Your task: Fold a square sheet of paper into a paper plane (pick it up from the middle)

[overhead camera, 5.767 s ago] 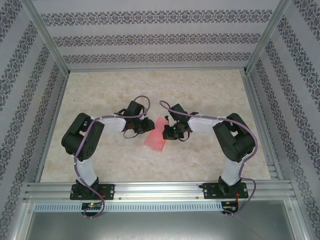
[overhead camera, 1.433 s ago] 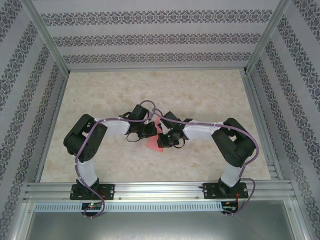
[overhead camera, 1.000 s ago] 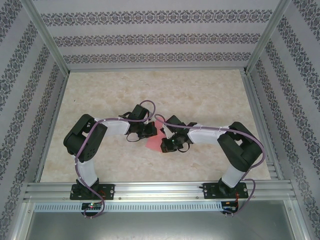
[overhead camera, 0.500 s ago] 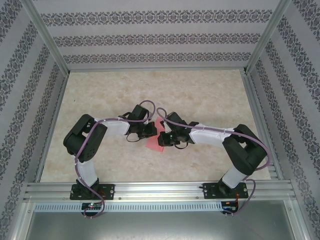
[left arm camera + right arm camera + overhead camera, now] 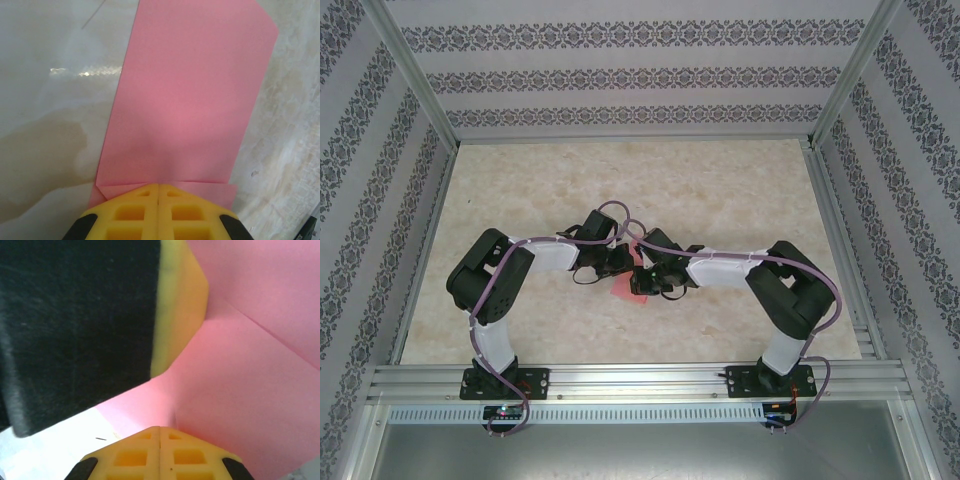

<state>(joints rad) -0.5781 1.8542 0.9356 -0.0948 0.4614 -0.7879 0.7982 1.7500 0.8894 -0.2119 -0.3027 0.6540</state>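
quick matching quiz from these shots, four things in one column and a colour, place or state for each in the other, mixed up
Column one:
1 paper
2 left pincer
3 right pincer
4 table

Column two:
a pale, marbled
b shut, on the paper's left side seen from above
c pink, creased
d shut, on the paper's right side seen from above

Pairs: 1-c; 2-b; 3-d; 4-a

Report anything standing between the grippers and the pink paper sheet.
Nothing visible does. The shut yellow fingertips of the left gripper sit at the near edge of the folded pink-red paper sheet. The shut tips of the right gripper meet the paper beside the left one's yellow pad.
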